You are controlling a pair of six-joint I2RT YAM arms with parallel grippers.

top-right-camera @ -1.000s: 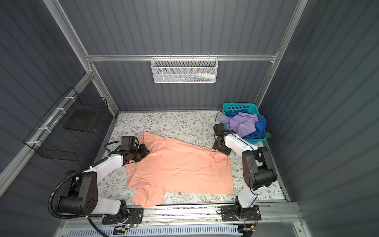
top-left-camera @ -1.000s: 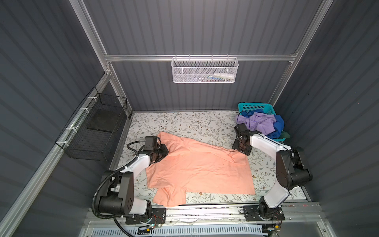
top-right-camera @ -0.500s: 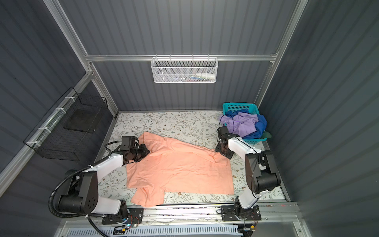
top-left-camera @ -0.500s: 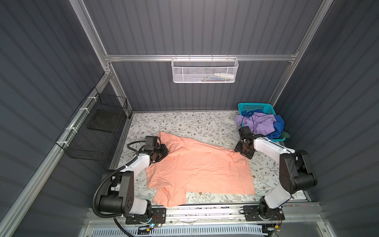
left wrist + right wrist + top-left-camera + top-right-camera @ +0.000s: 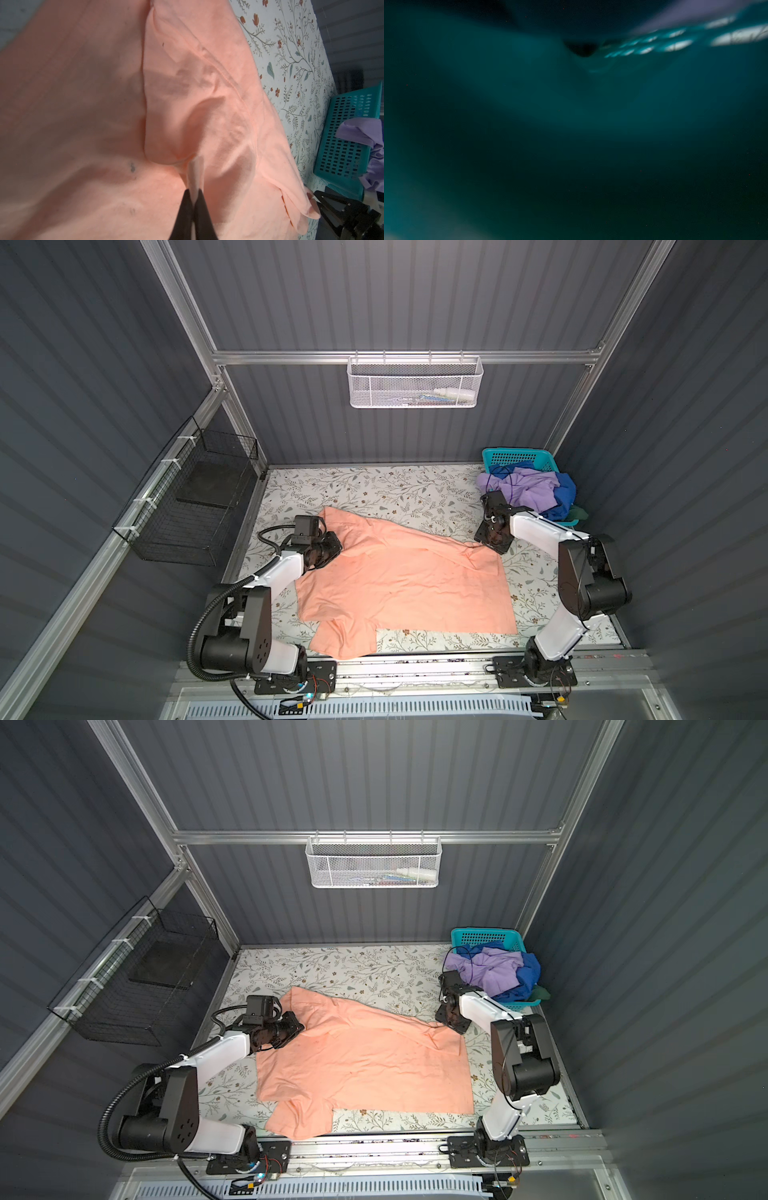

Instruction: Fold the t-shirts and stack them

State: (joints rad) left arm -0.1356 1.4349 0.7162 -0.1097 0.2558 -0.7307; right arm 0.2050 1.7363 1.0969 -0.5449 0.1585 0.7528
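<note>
1. Count first: both top views show you two grippers, four t-shirts and three baskets.
2. At the far left of the frame, the black wire basket point(image 5: 195, 506) hangs on the side wall, beside the floral mat point(image 5: 374, 493).
3. Your left gripper point(image 5: 336, 546) lies low at left of centre, on the upper left edge of the peach t-shirt point(image 5: 407, 585). In the left wrist view its jaws are pressed together, and a pucker of peach cloth is pinched at the fingertips point(image 5: 196, 172).
4. The peach t-shirt is spread across the middle of the mat. One sleeve reaches the mat's bottom edge, left of centre.
5. At top centre, the white mesh basket point(image 5: 415, 383) hangs on the back rail. It holds a white bottle and a few small blue items.
6. Your right gripper point(image 5: 490, 541) sits right of centre, at the peach t-shirt's upper right corner. Its own body hides the fingers, and the right wrist view is only a dark teal blur. It is partly open, but you cannot tell whether it is touching the cloth.
7. At the upper right, the teal basket point(image 5: 519, 456) stands in the back corner, just beside the right gripper. The lavender t-shirt point(image 5: 528, 489) lies bunched on top and the blue t-shirt point(image 5: 565, 493) lies to its right. The dark green t-shirt point(image 5: 579, 513) shows only as a sliver.
</note>
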